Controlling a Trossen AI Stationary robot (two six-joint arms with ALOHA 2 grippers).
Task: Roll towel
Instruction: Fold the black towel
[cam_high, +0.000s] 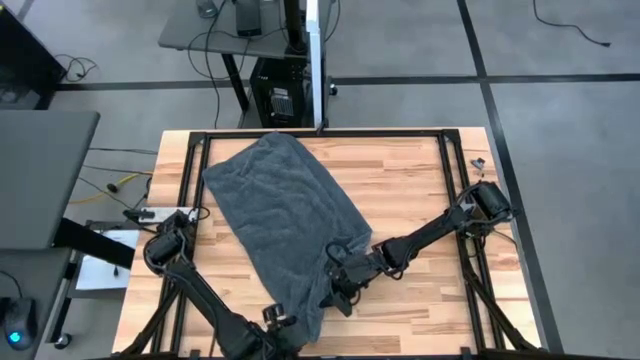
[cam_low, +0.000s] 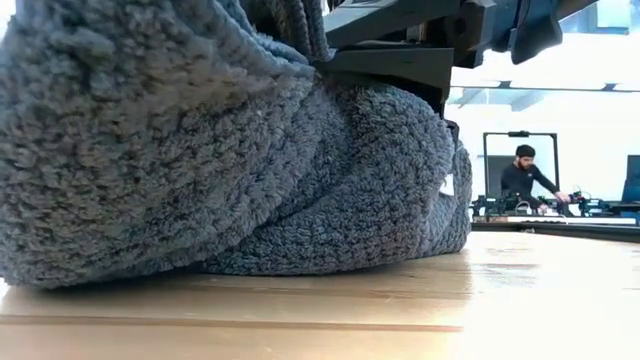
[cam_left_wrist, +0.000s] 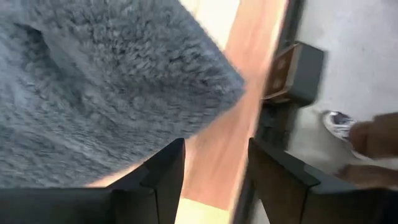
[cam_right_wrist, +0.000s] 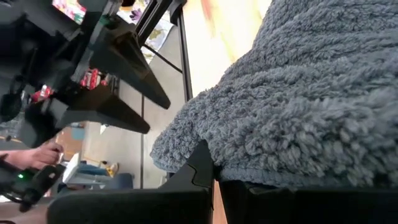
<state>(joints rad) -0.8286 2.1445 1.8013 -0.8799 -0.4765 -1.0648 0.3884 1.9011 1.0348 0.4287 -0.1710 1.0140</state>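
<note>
The dark grey towel (cam_high: 285, 215) lies slantwise on the wooden table, from the far middle to the near edge. In the low view it is bunched up and rises toward the gripper above it (cam_low: 250, 150). My right gripper (cam_high: 340, 278) is shut on the towel at its right edge, near the near end. My left gripper (cam_high: 285, 330) is open at the table's near edge, beside the towel's near corner (cam_left_wrist: 224, 93). Its fingers (cam_left_wrist: 165, 171) stand over bare wood, and nothing lies between them. My right gripper holds the towel by its right edge near the near end, where the hemmed edge (cam_right_wrist: 280, 177) lies along its fingers. The fingers come level from the table's right side. The cloth rises to the gripper (cam_low: 300, 40), and the rest lies bunched on the table.
A black frame rail (cam_high: 455, 190) runs round the table top. A person (cam_low: 525, 178) stands far behind the table. A hand (cam_right_wrist: 37, 155) and a shoe (cam_left_wrist: 339, 123) show off the near edge. Bare wood (cam_high: 410, 170) lies to the towel's right.
</note>
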